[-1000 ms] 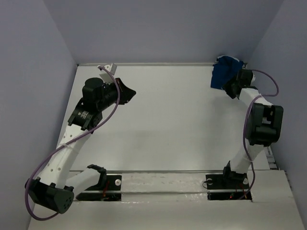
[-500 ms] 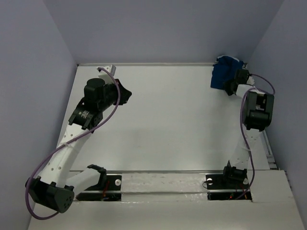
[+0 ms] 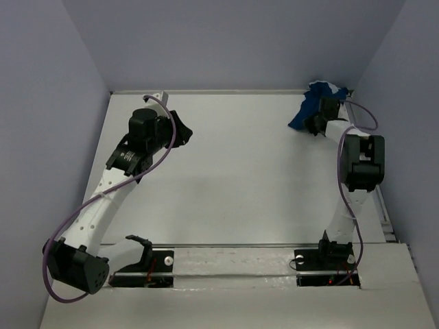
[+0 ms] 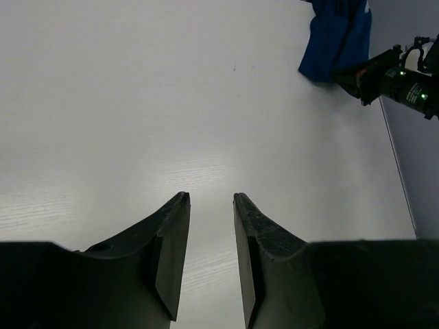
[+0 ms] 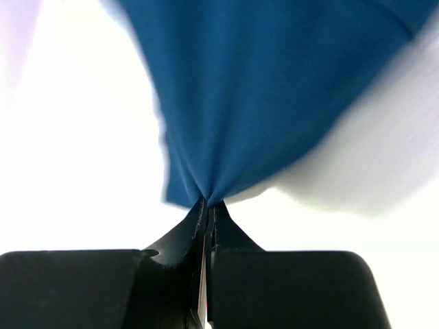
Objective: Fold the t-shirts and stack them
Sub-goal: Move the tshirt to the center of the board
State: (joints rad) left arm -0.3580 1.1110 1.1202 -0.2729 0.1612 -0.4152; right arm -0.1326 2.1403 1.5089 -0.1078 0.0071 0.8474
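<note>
Pale purple walls (image 3: 240,41) stand on three sides of a big white surface (image 3: 240,178). Seen from above, two white and black arms are fixed to the near edge at 6 o'clock.

The left arm (image 3: 103,199) bends up the left side and its end sits at about 10 o'clock. The right arm (image 3: 357,164) goes up the right side and reaches to about 1 o'clock. A thin purple cable (image 3: 75,219) loops along the left arm, and one more cable (image 3: 363,123) loops by the right arm.

The shirt (image 3: 305,113) is blue. It lies bunched up in the far right corner of the surface, at 1 o'clock, right by the walls. The left arm's camera sees it far off at 1 o'clock, with the dark end of the right arm touching it.

The right jaws are clenched tight on a fold of the shirt. In the right arm's camera the cloth comes down to a sharp pinch right at the jaw tips and spreads out wide above them. That picture is a bit blurry.

The left jaws are released, with a narrow gap between them. They hold nothing and point at bare surface, well apart from the shirt.

A small pale block (image 3: 156,96) is part of the left arm, near its end.
</note>
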